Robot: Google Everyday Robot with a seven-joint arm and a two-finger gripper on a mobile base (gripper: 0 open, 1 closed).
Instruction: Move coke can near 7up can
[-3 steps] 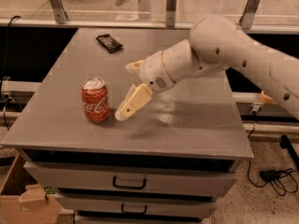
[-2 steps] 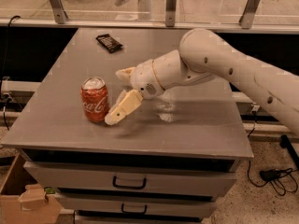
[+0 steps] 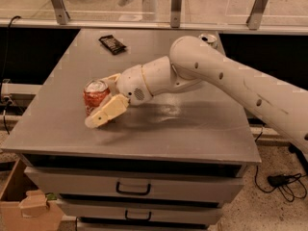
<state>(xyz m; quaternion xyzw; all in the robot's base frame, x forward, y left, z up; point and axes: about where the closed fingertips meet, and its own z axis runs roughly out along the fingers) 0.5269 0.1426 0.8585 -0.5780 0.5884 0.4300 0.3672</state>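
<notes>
The coke can, red with a silver top, stands upright on the left part of the grey table. My gripper is at the can, open, with one cream finger in front of the can's lower side and the other just behind its right side. The can sits between the fingers on the table. The 7up can shows only its silver top at the table's far right, mostly hidden behind my white arm.
A flat black object lies at the table's far left. Metal posts and a glass barrier run along the back edge. Drawers sit under the table. A cardboard box stands on the floor at the lower left; cables lie at the lower right.
My arm has moved left and lower. The gripper, earlier to the right of the coke can, now has its fingers on either side of it. The can has not moved.
</notes>
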